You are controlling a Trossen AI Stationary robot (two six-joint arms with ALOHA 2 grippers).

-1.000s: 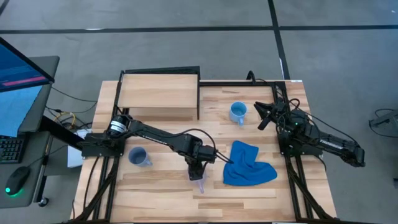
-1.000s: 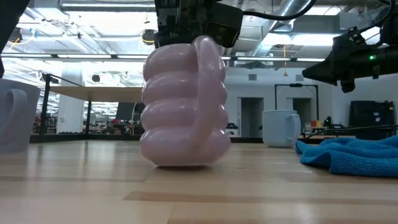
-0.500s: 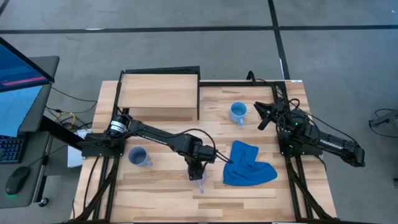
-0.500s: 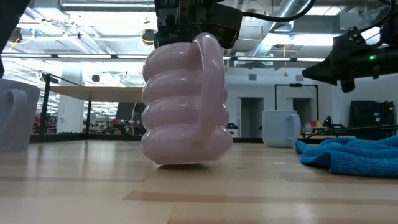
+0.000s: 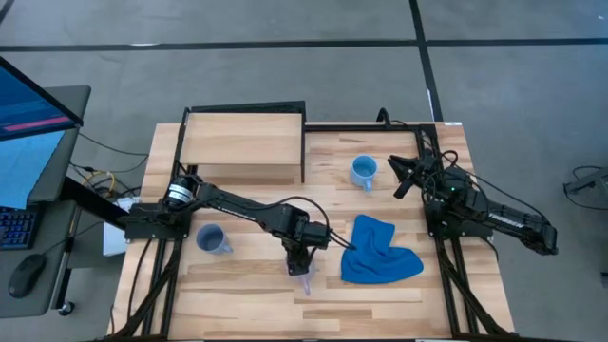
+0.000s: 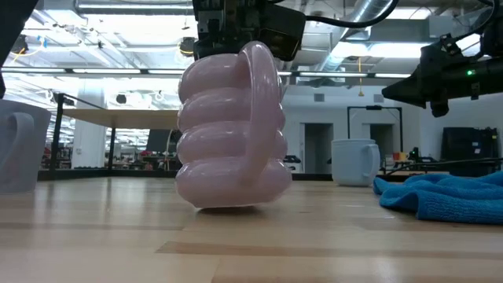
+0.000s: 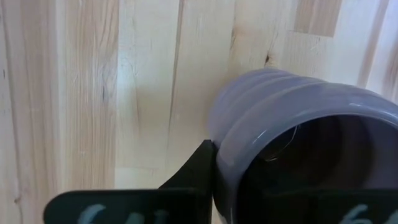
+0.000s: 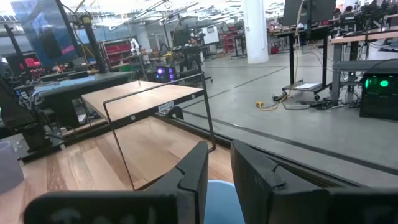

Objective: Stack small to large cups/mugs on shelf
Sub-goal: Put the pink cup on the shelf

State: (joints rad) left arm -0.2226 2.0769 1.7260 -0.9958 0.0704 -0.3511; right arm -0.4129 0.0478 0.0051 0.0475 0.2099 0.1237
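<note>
I am holding the pale purple mug (image 6: 232, 130) with my left gripper (image 5: 302, 269), near the front middle of the table (image 5: 237, 294), and my fingers are pinching its rim, one dark finger (image 7: 189, 171) outside the wall. From the low camera the mug looks tipped a little, with its bottom just at the wood, and I am holding it still. To do this well I should pinch firmly, because the wall is bumpy and round and could slip or swing, and I should go up slowly and straight before I carry it anywhere. The blue cloth (image 5: 378, 252) is lying just beside me, so I should not drag across it. The grey-blue mug (image 5: 211, 238) is sitting to the left of my arm, and I should not knock it either. Farther back, the light blue mug (image 5: 363, 171) is standing near my right gripper (image 5: 404, 176), which is waiting with its fingers a little apart and holding nothing. The shelf (image 5: 242, 142) is at the back left with nothing on it yet, so the stacking has barely begun. I cannot read any words or labels anywhere.
</note>
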